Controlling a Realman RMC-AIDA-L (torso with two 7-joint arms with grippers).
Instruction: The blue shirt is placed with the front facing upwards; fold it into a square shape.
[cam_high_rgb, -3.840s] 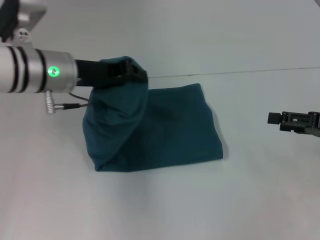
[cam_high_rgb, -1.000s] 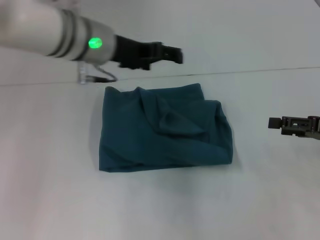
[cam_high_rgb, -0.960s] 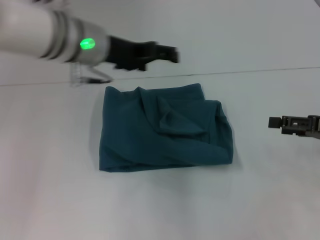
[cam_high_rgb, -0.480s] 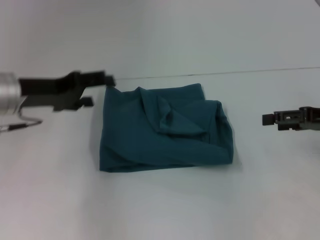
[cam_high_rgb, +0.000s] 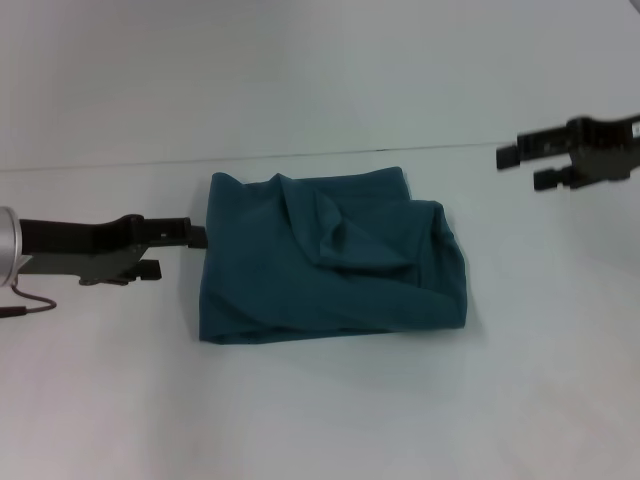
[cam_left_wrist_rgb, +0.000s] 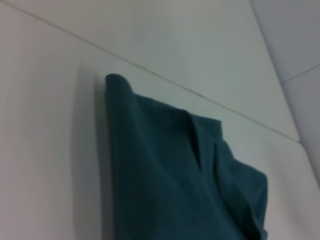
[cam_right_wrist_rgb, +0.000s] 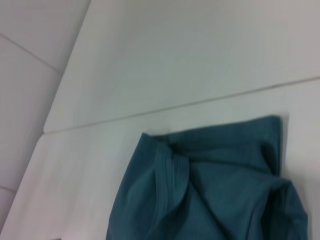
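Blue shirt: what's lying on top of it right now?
Nothing separate lies on the blue shirt; only its own rumpled upper fold. Layers beneath are covered, and no lettering shows. The left pincer sits beside its left edge; the right pincer hangs off to the right.

The setting reads as a plain robot test bench in a lab or studio, not a home. A bare white surface (cam_high_rgb: 330, 410) fills the head view from 3 o'clock round to 9 o'clock, smooth and unmarked. At 12 o'clock a thin dark seam (cam_high_rgb: 300, 155) runs straight across, where two parts of the white tabletop meet. In the left wrist view the backdrop beyond the table shows flat panels split by a fine joint line (cam_left_wrist_rgb: 295, 77), and the right wrist view shows similar panel lines (cam_right_wrist_rgb: 30, 52). The light is even and soft, with only faint shadows. No other furnishing settles the kind of room more closely.
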